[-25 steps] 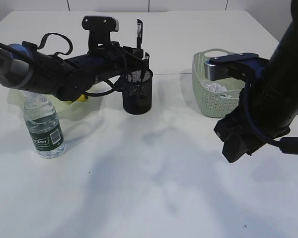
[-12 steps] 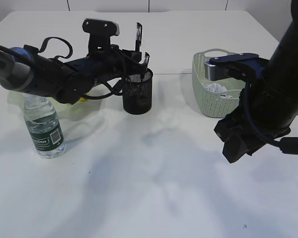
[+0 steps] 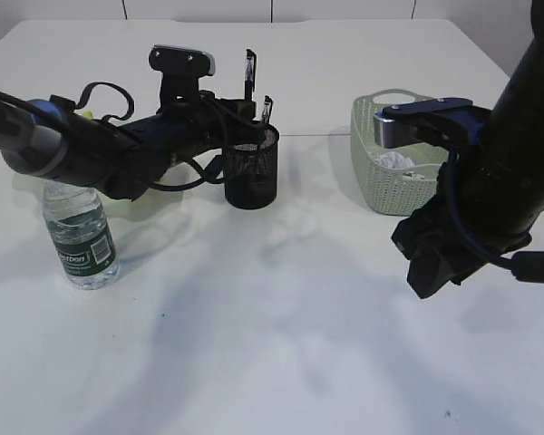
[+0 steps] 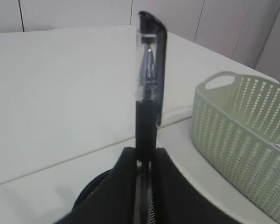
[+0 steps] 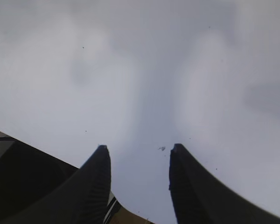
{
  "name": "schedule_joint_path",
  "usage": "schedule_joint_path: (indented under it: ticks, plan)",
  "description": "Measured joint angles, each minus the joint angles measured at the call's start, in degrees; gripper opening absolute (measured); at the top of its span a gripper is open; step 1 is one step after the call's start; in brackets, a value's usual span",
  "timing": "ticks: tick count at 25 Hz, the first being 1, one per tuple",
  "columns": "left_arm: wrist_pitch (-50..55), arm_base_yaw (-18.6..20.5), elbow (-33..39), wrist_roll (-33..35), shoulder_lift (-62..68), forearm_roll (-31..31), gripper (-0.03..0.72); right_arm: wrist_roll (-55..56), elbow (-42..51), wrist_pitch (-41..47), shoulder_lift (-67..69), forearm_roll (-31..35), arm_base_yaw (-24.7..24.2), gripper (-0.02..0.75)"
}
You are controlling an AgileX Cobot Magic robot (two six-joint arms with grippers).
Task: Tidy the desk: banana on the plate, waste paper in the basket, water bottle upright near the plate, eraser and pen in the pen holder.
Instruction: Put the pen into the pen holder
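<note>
My left gripper reaches across to the black mesh pen holder and is shut on a black pen with a clear cap. The pen stands upright over the holder's mouth. In the left wrist view the pen rises from between the fingers, above the holder's dark rim. The water bottle stands upright at the left. Crumpled paper lies in the green basket. The left arm partly hides the plate and banana. No eraser shows. My right gripper hangs open over bare table.
The green basket's wall is close on the right of the pen in the left wrist view. The bulky right arm stands in front of the basket. White tabletop fills the foreground.
The left gripper has lowered the pen slightly towards the pen holder. The right arm has not moved.
</note>
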Motion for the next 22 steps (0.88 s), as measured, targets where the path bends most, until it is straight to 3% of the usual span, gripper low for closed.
schedule_joint_path:
  ticks: [12,22]
  plan:
    - [-1.7,0.1,0.0,0.1,0.8,0.0,0.058,0.0,0.0,0.1,0.0,0.0,0.0,0.319]
    - [-2.1,0.1,0.0,0.1,0.8,0.0,0.224,0.0,0.0,0.2,0.0,0.0,0.0,0.319]
